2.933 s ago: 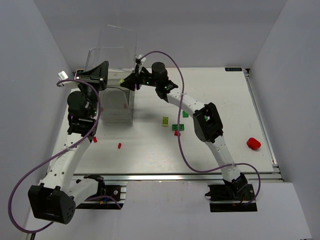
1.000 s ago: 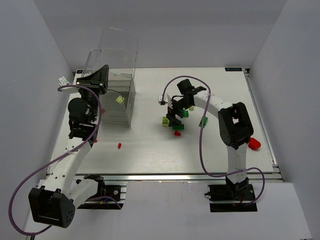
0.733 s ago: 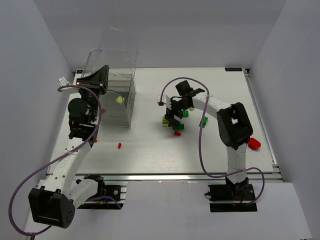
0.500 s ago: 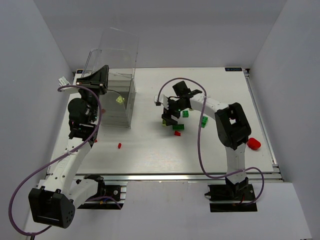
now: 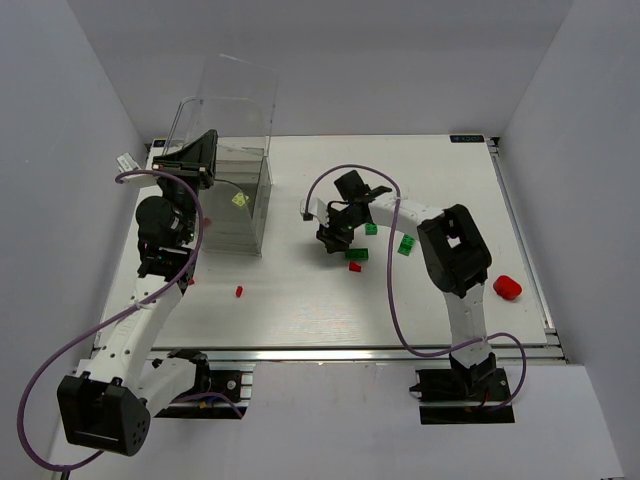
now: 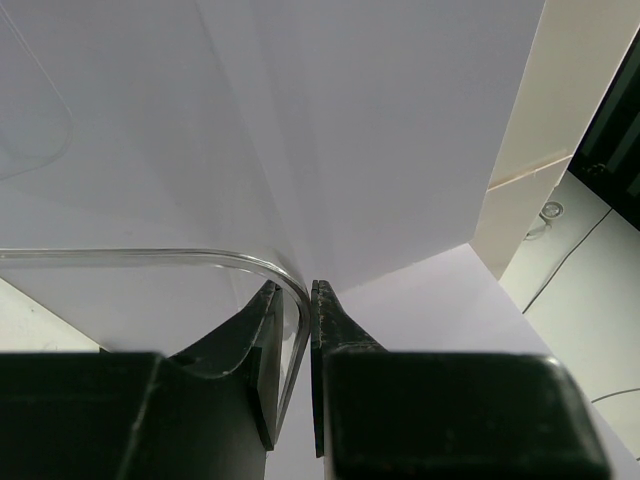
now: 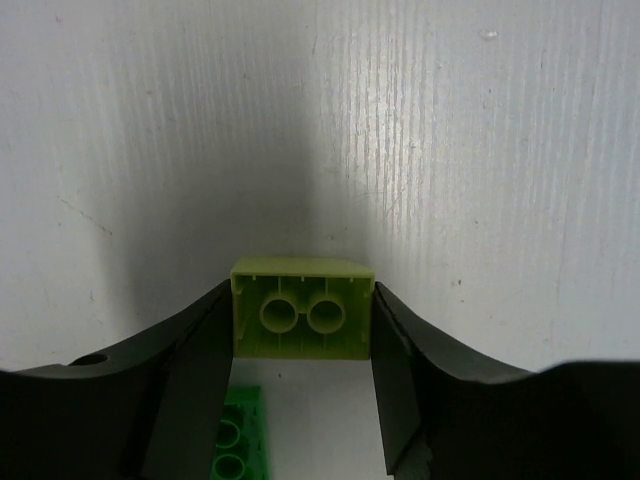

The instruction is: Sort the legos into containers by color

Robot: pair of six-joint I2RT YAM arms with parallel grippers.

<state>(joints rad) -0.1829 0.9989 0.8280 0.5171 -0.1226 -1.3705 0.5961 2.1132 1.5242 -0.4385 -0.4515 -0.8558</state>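
Observation:
My right gripper (image 5: pixel 331 238) (image 7: pixel 302 322) is down on the table with its fingers against both sides of a yellow-green lego (image 7: pixel 302 300), hollow underside facing the camera. The gripper hides that lego in the top view. A dark green lego (image 7: pixel 240 440) (image 5: pixel 357 254) lies just beside it, with a small red one (image 5: pixel 354 267) close by. The tall clear container (image 5: pixel 240 100) stands at the back left with a yellow-green lego (image 5: pixel 240 200) inside. My left gripper (image 5: pixel 200 160) (image 6: pixel 297 300) is shut on the container's curved rim (image 6: pixel 150 254).
Two more dark green legos (image 5: pixel 370 229) (image 5: pixel 405 246) lie right of my right gripper. Small red legos (image 5: pixel 239 291) (image 5: pixel 190 280) sit near the left arm. A larger red piece (image 5: pixel 508 288) lies at the right edge of the table.
My right gripper has slid left over the yellow-green lego and its jaws have closed in on it. The left arm and container have not moved.

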